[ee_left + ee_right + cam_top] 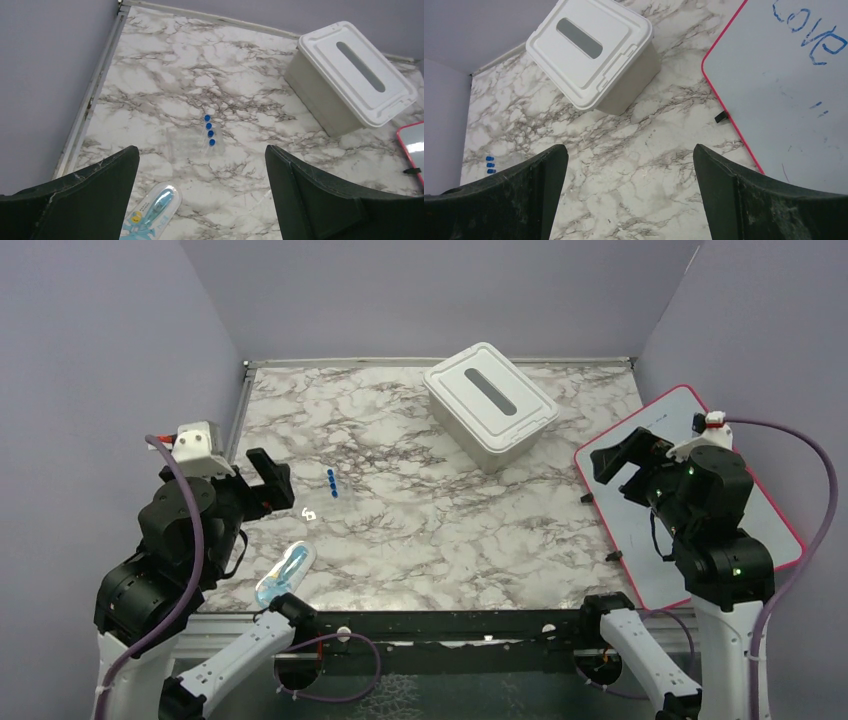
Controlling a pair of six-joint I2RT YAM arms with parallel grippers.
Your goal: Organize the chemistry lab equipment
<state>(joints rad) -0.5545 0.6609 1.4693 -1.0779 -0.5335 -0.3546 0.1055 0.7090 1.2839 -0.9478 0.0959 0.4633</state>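
Several tiny blue-capped pieces (331,482) lie in a row on the marble table, left of centre. They also show in the left wrist view (209,130) and the right wrist view (489,164). A clear plastic packet (285,575) holding a light blue tool lies near the front left edge, and shows in the left wrist view (152,212). My left gripper (272,478) is open and empty above the table, just left of the blue pieces (202,150). My right gripper (620,458) is open and empty over the whiteboard's left edge (630,150). Tubing, dropper and tongs are out of view.
A white lidded box (490,405) with a slot in its lid stands at the back, right of centre. The pink-edged whiteboard (690,510) lies at the right with small black clips (586,498) on its edge. A tiny white piece (309,513) lies near the left gripper.
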